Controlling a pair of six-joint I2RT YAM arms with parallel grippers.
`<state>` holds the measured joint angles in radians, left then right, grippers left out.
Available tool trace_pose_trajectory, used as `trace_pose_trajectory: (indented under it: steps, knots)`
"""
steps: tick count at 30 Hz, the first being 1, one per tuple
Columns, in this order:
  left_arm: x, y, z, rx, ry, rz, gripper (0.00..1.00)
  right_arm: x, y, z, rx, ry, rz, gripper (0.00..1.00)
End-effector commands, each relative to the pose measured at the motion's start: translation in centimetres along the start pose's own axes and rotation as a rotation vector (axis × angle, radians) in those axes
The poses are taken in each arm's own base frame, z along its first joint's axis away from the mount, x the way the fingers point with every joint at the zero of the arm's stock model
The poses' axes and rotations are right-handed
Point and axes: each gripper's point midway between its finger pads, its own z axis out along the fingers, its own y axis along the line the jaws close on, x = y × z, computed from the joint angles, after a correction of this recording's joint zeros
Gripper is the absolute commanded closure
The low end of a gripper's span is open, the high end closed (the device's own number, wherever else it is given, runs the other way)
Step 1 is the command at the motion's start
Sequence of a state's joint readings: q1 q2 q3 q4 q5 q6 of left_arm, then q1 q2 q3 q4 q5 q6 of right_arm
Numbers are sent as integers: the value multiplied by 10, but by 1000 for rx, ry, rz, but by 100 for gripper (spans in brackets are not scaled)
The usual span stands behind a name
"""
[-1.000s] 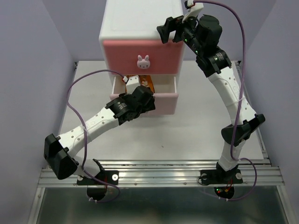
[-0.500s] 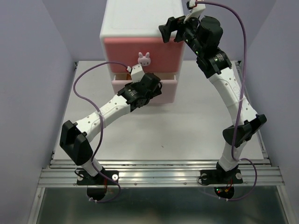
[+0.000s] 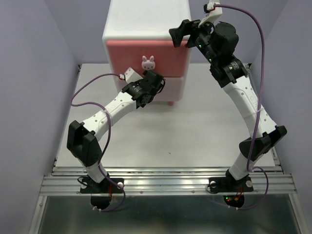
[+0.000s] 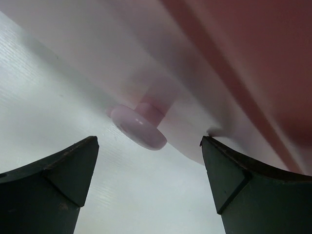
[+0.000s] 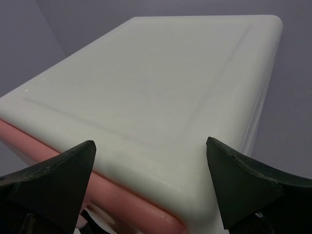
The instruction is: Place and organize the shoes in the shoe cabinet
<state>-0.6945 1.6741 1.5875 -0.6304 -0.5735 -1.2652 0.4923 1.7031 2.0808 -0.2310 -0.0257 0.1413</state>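
Shoe cabinet [image 3: 146, 19]: white boxy chest, standing upright at the far middle of the table [image 3: 204, 131].

- Fronts: salmon-pink upper drawer [image 3: 126, 56] with a bunny knob [image 3: 148, 62]; pale pink lower drawer [image 3: 176, 90]. From above, both appear pushed home. A small pink foot [image 3: 170, 103] shows under the lower front.
- Shoes: none in view. We cannot see into either drawer.
- Handling, as we judge it: a stiff, smooth-walled shell, probably light. It is likely to skid on the table when a drawer is pushed or pulled. The walls offer nothing to pinch, so we would take each drawer by its knob and brace the body from the top.
- Left gripper [image 4: 148, 140]: released, fingers spread wide and holding nothing, close up against the lower front. A round pale-pink stud [image 4: 139, 127] sits in the gap ahead. We cannot tell whether it is a knob or a foot, nor whether the fingers touch the front.
- Right gripper [image 5: 149, 142]: also released and empty. It is poised over the near right corner of the cabinet top. Contact cannot be told.
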Motion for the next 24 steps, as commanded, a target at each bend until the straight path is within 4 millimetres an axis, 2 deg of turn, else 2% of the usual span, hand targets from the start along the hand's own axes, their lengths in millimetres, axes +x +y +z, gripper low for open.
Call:
trace_pose_trajectory:
  steps: [1, 4, 7, 10, 12, 13, 14, 15, 16, 17, 18, 19, 20, 21, 22, 23, 24]
  knots:
    - [-88, -42, 17, 138, -252, -466, 1, 107, -6, -8, 32, 360, 77, 0]
    - [-95, -49, 16, 154, -253, -419, 1, 104, -3, -6, 22, 355, 80, 0]
    - [-104, -59, 2, 190, -248, -371, 1, 99, -5, -7, 34, 343, 79, 0]
    - [-105, -60, -21, 230, -200, -224, 1, 88, -11, -9, 79, 312, 82, 0]
    - [-92, -44, -30, 228, -143, -91, 1, 77, -22, -10, 150, 276, 92, 0]
    - [-100, -37, -50, 250, -138, -76, 1, 70, -30, -10, 208, 250, 111, 0]
    - [-95, -20, -54, 227, -122, -25, 1, 58, -35, -11, 245, 216, 123, 0]
    - [-103, -3, -76, 221, -121, -8, 1, 50, -44, -11, 294, 185, 163, 0]
    - [-106, 8, -86, 217, -120, 12, 1, 46, -53, -12, 329, 172, 186, 0]
    - [-111, 22, -93, 197, -139, 30, 1, 39, -74, -14, 388, 150, 204, 0]
    - [-119, 31, -104, 192, -158, 41, 1, 36, -84, -16, 427, 139, 227, 0]
    - [-133, 49, -125, 182, -186, 58, 1, 23, -95, -15, 463, 101, 269, 0]
    - [-147, 55, -137, 176, -228, 55, 1, 22, -108, -19, 498, 107, 281, 0]
    - [-156, 68, -143, 149, -243, 64, 1, 12, -130, -25, 540, 81, 293, 0]
    - [-166, 76, -155, 152, -266, 67, 1, 4, -140, -27, 557, 56, 322, 0]
    - [-170, 82, -158, 146, -266, 62, 1, 3, -148, -29, 544, 58, 349, 0]
    - [-180, 97, -157, 102, -277, 54, 1, 9, -179, -38, 593, 55, 418, 0]
